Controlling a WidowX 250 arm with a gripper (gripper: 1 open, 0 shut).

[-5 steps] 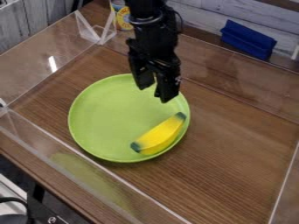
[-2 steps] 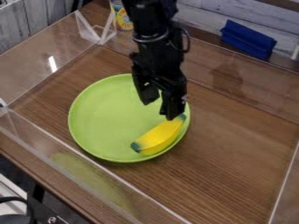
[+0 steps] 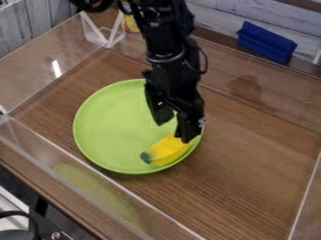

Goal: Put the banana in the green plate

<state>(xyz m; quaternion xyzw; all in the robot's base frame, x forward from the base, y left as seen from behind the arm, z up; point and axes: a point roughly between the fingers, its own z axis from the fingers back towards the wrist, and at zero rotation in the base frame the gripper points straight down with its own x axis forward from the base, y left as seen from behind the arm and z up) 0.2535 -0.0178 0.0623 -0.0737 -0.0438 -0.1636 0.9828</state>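
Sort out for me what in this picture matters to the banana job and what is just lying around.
Part of the job:
- the banana, lying in the green plate
- the green plate
- the robot's fingers, above the banana

Just lying about:
- the blue object at the back
- the yellowish item near the back wall

Banana: yellow with a dark greenish tip, lying in the plate toward its right side; my black fingers hide its upper end (image 3: 164,150)
Plate: round, green, raised rim, on the wooden table (image 3: 111,131)
My gripper: open, reaching down over the plate's right part, fingertips at the banana's upper end; whether I touch it I cannot tell (image 3: 175,127)
Table: brown wood, under the plate (image 3: 245,173)
Blue thing: at the back right, well apart from me (image 3: 266,43)
Yellow thing: at the back, partly hidden behind my arm (image 3: 130,22)
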